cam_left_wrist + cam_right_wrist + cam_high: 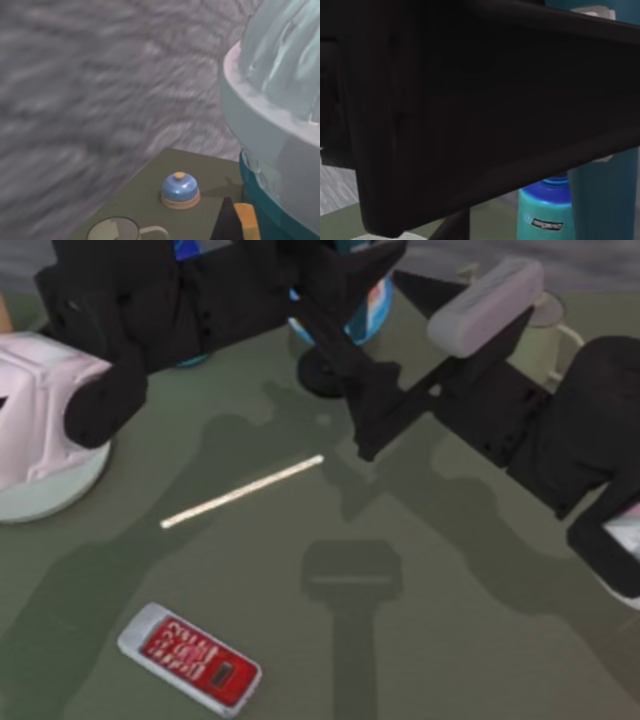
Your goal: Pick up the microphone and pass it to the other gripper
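As the two arms met above the table (pixel 450 640), the microphone (pixel 280 100) hung clear of the surface just beside the blue-capped bottle (pixel 545 210). Its pale head and teal handle filled one side of the left wrist view. The left gripper (pixel 345 290) reached in over the bottle. Only one black fingertip (pixel 227 220) showed against the handle, but the claw appeared to be pinching the microphone. The right gripper (pixel 380 410) pointed in toward the bottle from the right side. Whether its fingers were spread or pressed together could not be told, since the left arm's dark bulk blocked most of the right wrist view. The teal handle showed there at the edge, next to the bottle.

The handover seemed close. To do it well, the right claw would need to be spread wide and close squarely on a bare stretch of handle, clear of the left fingers. The left claw should let go only once that grip looked firm. A slip could drop the microphone onto the bottle.

A small bell (pixel 180 190) and a cup (pixel 117 231) stood near the bottle, and a red phone (pixel 190 658) lay well apart from it.
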Available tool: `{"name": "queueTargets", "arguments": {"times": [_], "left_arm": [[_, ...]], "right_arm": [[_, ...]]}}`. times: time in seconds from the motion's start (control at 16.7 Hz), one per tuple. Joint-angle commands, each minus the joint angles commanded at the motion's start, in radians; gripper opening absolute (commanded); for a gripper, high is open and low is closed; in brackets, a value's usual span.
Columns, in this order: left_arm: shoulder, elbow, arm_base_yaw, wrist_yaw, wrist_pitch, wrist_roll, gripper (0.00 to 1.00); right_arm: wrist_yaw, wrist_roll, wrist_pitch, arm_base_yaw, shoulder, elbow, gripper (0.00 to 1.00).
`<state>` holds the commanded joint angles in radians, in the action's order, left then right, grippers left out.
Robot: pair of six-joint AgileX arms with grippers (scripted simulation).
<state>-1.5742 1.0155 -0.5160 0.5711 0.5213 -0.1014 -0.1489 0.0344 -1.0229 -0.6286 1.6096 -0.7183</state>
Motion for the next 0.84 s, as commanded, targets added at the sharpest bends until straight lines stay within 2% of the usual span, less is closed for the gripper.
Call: {"name": "queueTargets", "arguments": {"times": [0.3,0.66,0.84], "left_arm": [[0.009,-0.001,0.010,0.007,-0.002,-0.004,0.00],[0.068,-0.056,0.131,0.112,-0.010,-0.008,0.00],[0.082,-0.070,0.162,0.137,-0.012,-0.009,0.00]], "right_arm": [[0.000,-0.003,0.000,0.006,-0.011,0.020,1.00],[-0.034,0.001,-0.011,0.032,-0.202,0.226,1.00],[-0.044,0.003,-0.017,0.037,-0.246,0.269,1.00]]}}
